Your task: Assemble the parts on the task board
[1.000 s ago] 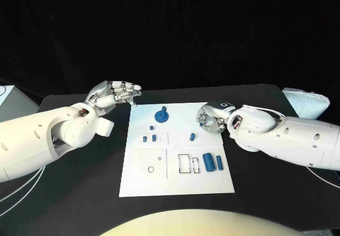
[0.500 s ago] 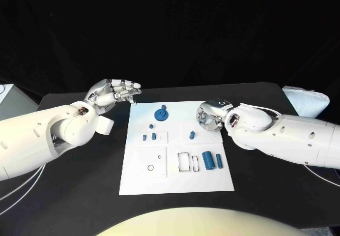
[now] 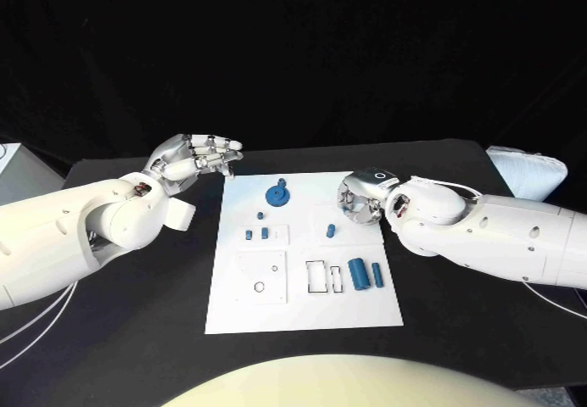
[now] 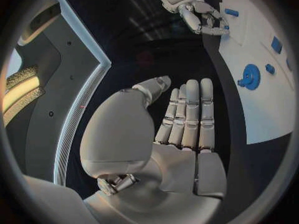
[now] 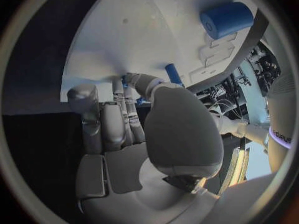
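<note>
The white task board (image 3: 306, 297) lies mid-table. On it are a blue gear (image 3: 277, 196), three small pegs (image 3: 257, 231), a single peg (image 3: 330, 230) and two blue cylinders (image 3: 365, 274). My left hand (image 3: 202, 157) hovers off the board's far left corner, with its fingers (image 4: 187, 114) straight, side by side and holding nothing. My right hand (image 3: 362, 203) hangs over the board's far right edge with its fingers curled in. In the right wrist view a small blue part (image 5: 138, 101) shows pinched between thumb and fingers, close to the single peg (image 5: 173, 73).
A white padded object (image 3: 532, 174) lies at the table's right edge, and a pale box (image 3: 10, 165) at the left edge. The left wrist view shows the right hand (image 4: 202, 17) and the gear (image 4: 250, 77) on the board (image 4: 261, 119).
The whole picture has shifted up slightly. My right hand has stayed over the board's edge. The left hand and the parts on the board stay put.
</note>
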### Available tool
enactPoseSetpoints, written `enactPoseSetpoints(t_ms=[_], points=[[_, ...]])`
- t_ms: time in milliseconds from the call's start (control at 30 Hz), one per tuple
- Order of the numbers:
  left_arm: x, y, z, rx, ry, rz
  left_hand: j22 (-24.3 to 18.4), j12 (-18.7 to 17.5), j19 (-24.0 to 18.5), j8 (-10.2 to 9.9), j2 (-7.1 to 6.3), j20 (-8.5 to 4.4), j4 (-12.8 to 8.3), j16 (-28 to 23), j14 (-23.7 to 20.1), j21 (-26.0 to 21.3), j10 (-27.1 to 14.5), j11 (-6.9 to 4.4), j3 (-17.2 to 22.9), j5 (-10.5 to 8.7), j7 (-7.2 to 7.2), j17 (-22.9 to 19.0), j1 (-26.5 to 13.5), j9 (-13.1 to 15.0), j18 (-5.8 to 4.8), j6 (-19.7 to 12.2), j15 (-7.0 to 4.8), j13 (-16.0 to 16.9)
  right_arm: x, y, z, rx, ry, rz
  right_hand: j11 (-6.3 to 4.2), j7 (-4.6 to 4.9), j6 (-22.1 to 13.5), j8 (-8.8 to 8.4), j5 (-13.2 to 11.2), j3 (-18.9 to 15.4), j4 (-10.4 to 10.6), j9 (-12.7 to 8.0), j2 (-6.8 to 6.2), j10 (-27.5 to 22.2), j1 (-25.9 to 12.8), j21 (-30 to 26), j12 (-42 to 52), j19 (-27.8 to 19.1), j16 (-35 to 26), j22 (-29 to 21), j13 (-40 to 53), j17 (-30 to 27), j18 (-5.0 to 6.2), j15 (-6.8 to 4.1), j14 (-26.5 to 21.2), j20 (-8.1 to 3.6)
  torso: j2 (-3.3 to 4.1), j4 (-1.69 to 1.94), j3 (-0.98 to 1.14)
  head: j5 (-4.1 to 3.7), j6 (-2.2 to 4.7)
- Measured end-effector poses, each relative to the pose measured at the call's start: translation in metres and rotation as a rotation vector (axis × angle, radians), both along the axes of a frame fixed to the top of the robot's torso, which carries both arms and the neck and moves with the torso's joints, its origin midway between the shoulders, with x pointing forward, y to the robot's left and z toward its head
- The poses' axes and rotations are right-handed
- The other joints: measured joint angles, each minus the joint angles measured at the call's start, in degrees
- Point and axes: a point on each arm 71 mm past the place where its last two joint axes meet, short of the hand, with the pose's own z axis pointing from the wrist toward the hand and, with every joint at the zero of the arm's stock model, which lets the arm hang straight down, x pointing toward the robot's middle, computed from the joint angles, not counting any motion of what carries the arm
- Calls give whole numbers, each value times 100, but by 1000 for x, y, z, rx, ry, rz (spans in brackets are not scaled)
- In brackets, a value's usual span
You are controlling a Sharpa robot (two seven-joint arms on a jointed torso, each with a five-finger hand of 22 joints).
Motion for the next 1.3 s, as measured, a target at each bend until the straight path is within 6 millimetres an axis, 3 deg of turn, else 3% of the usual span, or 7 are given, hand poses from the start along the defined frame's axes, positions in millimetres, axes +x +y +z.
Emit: enactPoseSetpoints(t_ms=[133,333,400,1300], points=[[0,0,0,0,0,0,0,0,0,0,7,0,0,0,0,0,0,0,0,0,0,0,7,-4,0,0,0,0,-2,1,0,-2,-9,-1,-9,2,58,-1,-70,268,-266,46,75,133,75,254,-101,43,69,189,-239,103,0,-23,19,-42,-1,0,2,-5,0],[0,0,0,0,1,1,0,0,0,0,7,0,0,0,0,0,0,0,0,0,0,-5,7,-4,0,0,0,0,-4,1,-1,5,-29,-8,31,-22,122,-2,-117,449,-383,74,75,176,76,545,-90,93,145,374,-224,201,0,-42,0,-92,1,2,5,-7,0],[0,0,0,0,1,1,0,0,20,0,7,20,0,0,0,0,-21,20,0,0,0,-5,7,-4,0,0,0,-7,-5,1,-2,10,-36,-13,12,-31,131,-2,-118,454,-387,81,75,196,76,583,-91,93,145,403,-221,213,-63,-42,0,-92,2,2,7,-8,0],[2,5,-1,7,4,14,-4,-30,21,-21,-14,21,-15,-23,21,-21,-41,41,-15,0,35,-9,27,-21,0,-35,21,-25,-16,-5,1,91,-54,-54,9,-31,169,8,-184,513,-449,109,159,278,127,755,-126,134,191,512,-235,264,-59,-61,21,-91,3,0,2,-16,-8]])
